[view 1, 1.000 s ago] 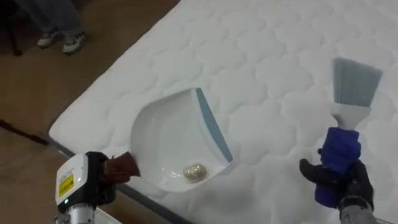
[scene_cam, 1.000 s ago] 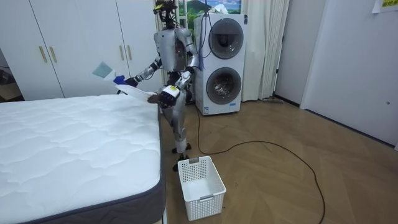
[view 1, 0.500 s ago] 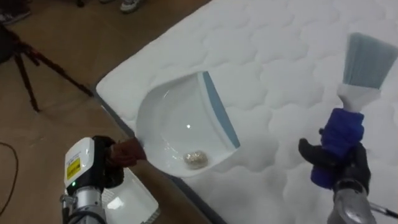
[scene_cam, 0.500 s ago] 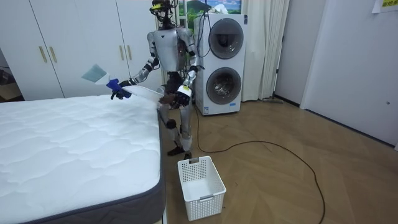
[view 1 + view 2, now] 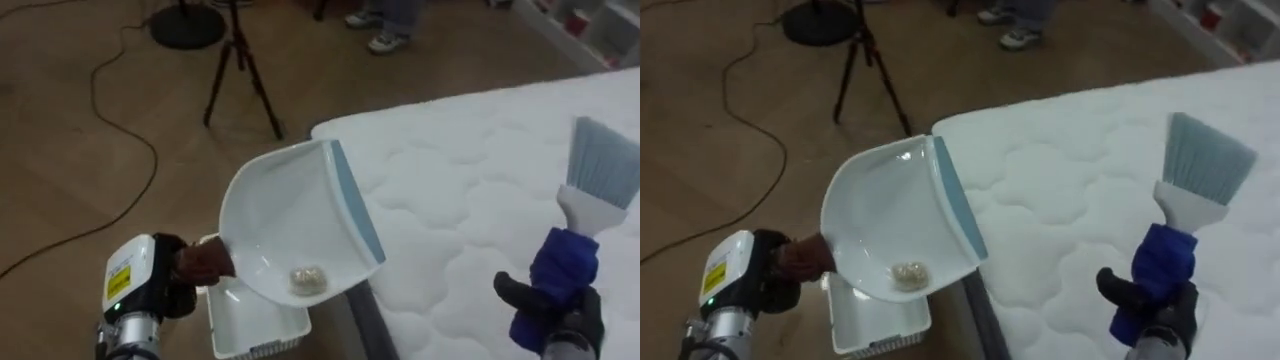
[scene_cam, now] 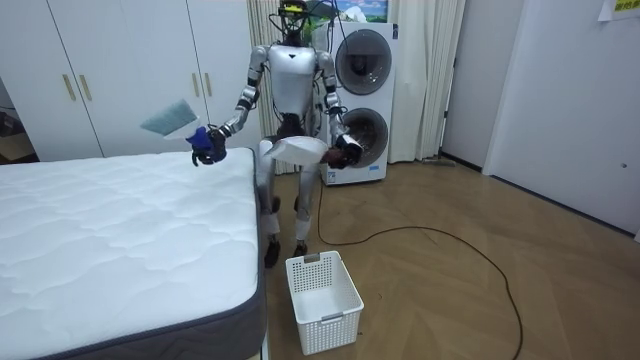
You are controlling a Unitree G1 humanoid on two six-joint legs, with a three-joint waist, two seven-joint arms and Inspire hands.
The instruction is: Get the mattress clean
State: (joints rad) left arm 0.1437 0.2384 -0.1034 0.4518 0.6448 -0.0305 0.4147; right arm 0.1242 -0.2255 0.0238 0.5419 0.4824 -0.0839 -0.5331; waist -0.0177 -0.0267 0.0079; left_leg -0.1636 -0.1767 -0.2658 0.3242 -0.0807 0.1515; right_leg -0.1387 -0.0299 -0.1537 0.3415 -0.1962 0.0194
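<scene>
Pan [image 5: 290, 225] has swung left off the bed [image 5: 470, 180] and now sits over the basket [image 5: 250, 322], scrap [image 5: 307, 279] inside, left hand [image 5: 203, 263] curled on its handle, right hand [image 5: 515, 293] gripping the brush [image 5: 592, 185] over the bed; dump looks next.

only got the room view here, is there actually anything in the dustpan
observer: Yes, one small crumpled scrap lies in the dustpan, near one side edge.
operator: whats under it
observer: In the eye views the white basket on the floor shows partly under the pan's handle end, beside the corner of the mattress.
operator: and the grips
observer: Both are closed: the left hand has its fingers round the pan's handle, and the right hand has its fingers round the blue handle of the brush, bristles up.
</scene>
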